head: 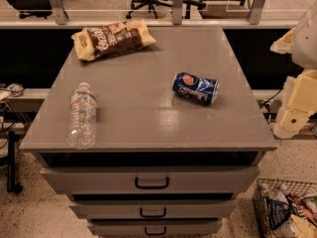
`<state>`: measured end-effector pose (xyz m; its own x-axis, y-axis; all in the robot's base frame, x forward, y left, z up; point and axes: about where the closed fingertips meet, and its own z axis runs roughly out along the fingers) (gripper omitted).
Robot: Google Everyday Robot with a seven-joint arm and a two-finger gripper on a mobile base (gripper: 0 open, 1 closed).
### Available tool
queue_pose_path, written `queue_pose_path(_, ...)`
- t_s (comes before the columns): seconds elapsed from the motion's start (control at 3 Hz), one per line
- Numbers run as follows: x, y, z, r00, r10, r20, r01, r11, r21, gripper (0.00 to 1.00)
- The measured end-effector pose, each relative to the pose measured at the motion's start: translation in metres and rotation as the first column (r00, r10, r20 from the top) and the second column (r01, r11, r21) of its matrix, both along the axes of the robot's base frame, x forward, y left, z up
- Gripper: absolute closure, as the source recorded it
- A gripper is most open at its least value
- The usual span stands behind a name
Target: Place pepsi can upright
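1. On the right half of the table (148, 123), the pepsi can (195, 88) is seen lying on its side, round logo turned up, lighter end pointed approx. toward the table's right edge.
2. Progress: 0 of the task is judged done. The can is not yet touched, lifted or stood up.
3. Left to do, as judged: reach over, grip the can's body, turn it 90 deg., set it on its base, let go.
4. The pincer (289, 123) is found off the table's right edge, near the front-right corner & well apart from the can. It is fully open; the can is plainly not in it.
5. Arm pose: cream-coloured links are stacked at the frame's right side, upper part cut off by the frame edge, lower end hung down beside the table well above table-top level. No part of the arm is over the table.
6. Other things: 1 water bottle (82, 115) lies on its side near the front-left edge; 1 snack bag (113, 37) lies at the back left. Both are well apart from the can, so no obstruction is expected.
7. Risk, as judged: a can on its side may roll if nudged off-centre, so a square approach across its body is called for.
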<state>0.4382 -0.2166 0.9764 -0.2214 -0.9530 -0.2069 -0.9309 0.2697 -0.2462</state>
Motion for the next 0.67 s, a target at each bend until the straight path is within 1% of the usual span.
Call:
queue_pose_path(0.33, 0.0, 0.0, 0.0, 1.0, 0.0, 0.0, 0.0, 1.0, 0.0, 0.0)
queue_pose_path(0.67, 0.013, 0.011, -0.007, 0.9999, 0.011, 0.012, -0.011, 1.0, 0.013, 0.0)
